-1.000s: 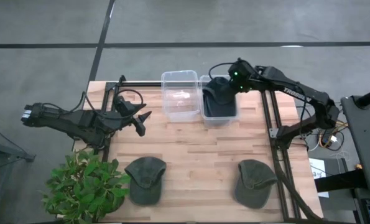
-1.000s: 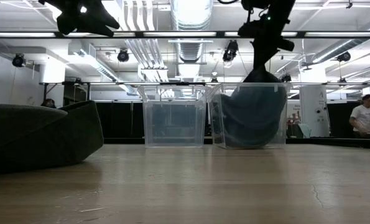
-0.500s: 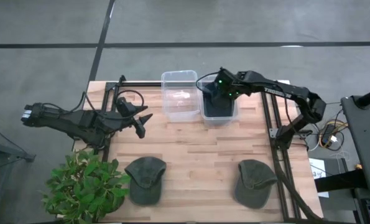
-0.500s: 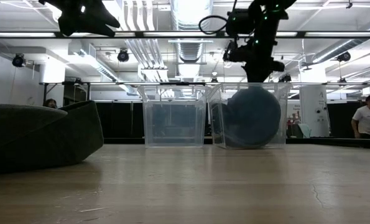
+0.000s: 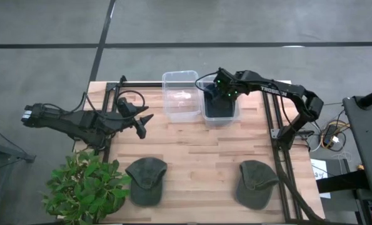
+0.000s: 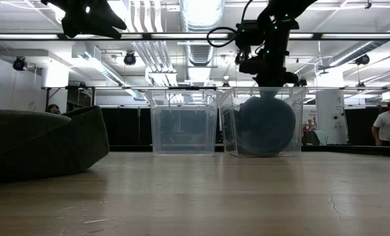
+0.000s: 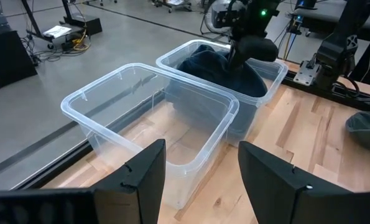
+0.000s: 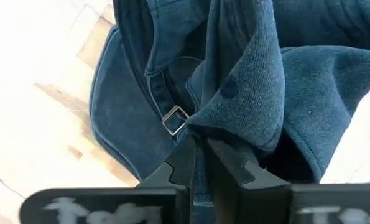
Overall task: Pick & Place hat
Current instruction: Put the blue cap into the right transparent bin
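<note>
The crumpled dark blue fabric hat (image 8: 247, 81) was pinched between the closed right gripper (image 8: 200, 163) inside the clear plastic bin (image 5: 221, 117). The left gripper (image 7: 200, 168) was held open near the table's left edge.

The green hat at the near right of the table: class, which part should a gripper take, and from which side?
Take the green hat by the raised fabric of its crown, coming straight down from above. It lies flat on the table with open wood around it, so probably only the soft domed top offers a fold that two fingers could pinch.
</note>
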### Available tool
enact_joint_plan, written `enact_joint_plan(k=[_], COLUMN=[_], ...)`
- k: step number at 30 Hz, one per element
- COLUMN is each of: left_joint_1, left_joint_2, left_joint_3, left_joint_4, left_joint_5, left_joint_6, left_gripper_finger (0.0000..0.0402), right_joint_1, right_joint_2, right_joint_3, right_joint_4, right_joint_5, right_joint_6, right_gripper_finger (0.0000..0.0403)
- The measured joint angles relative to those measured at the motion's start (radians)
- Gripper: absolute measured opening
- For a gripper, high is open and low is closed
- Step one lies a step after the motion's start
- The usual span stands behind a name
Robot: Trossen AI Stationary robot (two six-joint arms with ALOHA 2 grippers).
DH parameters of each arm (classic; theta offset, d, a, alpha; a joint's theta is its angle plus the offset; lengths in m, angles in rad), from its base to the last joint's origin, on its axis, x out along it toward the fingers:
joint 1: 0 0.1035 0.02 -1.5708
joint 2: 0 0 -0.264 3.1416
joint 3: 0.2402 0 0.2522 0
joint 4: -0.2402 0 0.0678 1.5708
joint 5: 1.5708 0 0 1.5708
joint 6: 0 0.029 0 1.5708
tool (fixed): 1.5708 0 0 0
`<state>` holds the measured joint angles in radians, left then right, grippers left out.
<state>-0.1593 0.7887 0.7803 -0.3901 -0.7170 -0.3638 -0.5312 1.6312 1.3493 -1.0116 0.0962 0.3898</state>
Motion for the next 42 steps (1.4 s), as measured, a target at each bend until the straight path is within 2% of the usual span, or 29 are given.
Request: enact_joint_plan(k=[25, 31, 42], left_joint_1=[0.0, 0.0, 0.0], left_joint_2=[0.0, 0.0, 0.0], left_joint_3=[0.0, 0.0, 0.0], left_joint_4=[0.0, 0.0, -0.001], left_joint_5=[-0.001, -0.001, -0.001], left_joint_6=[-0.001, -0.001, -0.001], left_gripper_finger=[0.0194, 0.0194, 0.0194], right_joint_1=[-0.006, -0.006, -0.01], right_joint_2=[-0.026, -0.035, -0.041], right_joint_3=[0.001, 0.001, 0.017], right_joint_4=[0.051, 0.074, 0.047], right_joint_5=[0.054, 0.036, 0.034], right_joint_6=[0.0, -0.002, -0.045], right_gripper_finger=[0.0036, 0.0075, 0.018])
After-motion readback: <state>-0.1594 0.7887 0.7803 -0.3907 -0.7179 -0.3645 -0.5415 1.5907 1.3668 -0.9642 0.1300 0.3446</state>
